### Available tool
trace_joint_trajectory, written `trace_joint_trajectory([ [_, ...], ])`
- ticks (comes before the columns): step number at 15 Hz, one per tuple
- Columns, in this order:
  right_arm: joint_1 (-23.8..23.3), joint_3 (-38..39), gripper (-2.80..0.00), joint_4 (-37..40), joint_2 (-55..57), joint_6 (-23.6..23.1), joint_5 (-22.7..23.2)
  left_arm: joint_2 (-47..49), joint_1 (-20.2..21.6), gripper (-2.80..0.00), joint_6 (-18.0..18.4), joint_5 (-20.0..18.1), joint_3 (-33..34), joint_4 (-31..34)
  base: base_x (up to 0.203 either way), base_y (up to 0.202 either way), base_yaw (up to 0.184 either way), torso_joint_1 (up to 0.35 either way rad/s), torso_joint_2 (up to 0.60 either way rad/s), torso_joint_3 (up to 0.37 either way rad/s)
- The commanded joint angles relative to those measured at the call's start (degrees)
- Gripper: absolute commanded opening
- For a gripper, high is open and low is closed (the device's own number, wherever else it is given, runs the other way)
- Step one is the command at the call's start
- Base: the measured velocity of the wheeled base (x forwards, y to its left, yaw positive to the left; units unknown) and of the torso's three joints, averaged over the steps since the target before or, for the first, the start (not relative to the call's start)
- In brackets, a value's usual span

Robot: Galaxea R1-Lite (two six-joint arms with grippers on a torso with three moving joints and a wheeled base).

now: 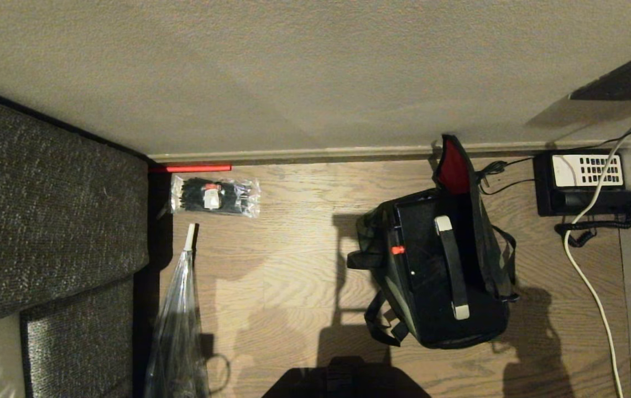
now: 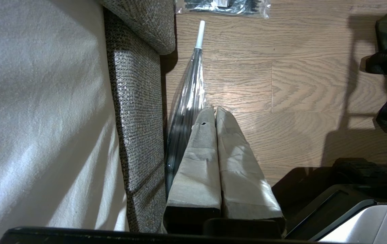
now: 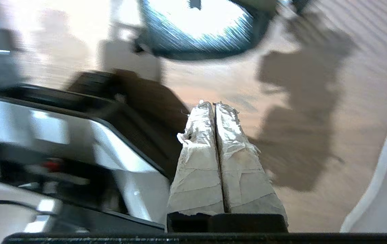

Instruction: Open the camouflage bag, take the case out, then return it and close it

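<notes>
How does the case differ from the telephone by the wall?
The case sits inside the open camouflage bag; the telephone lies bare on the floor. The case has a long handle and small red latch; the telephone has a white keypad and coiled cord. Both are black and boxy.

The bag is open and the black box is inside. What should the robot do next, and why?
Probably bring the right gripper over to the bag's flap to fold it down. The case sits inside the bag, the flap stands up showing red lining, and both grippers are shut, empty and away from it. The left gripper hangs by the sofa.
</notes>
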Motion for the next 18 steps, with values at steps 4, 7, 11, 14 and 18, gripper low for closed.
trace_joint_trajectory([
  [4,1.5,8.0,-2.80,-5.8,-14.2,1.1,-11.7,0.1,0.0,-2.80,0.0,0.0,0.0,-0.1,0.000,0.000,0.000,0.000,0.00,0.000],
  [7,2.4,11.9,-2.80,-14.4,-20.6,4.2,-13.7,0.1,0.0,-2.80,0.0,0.0,0.0,0.0,0.000,0.000,0.000,0.000,0.00,0.000],
  [11,2.6,12.5,-2.80,-14.4,-21.1,9.0,-15.0,0.1,0.0,-2.80,-0.1,0.1,0.0,0.0,0.000,0.000,0.000,0.000,0.00,0.000],
  [14,2.6,12.4,-2.80,-14.3,-21.1,8.9,-15.0,0.1,0.0,-2.80,-0.1,0.0,0.0,-0.1,0.000,0.000,0.000,0.000,0.00,0.000],
  [18,2.6,12.5,-2.80,-14.4,-21.1,8.9,-15.0,0.1,0.0,-2.80,-0.1,0.1,0.0,-0.1,0.000,0.000,0.000,0.000,0.00,0.000],
])
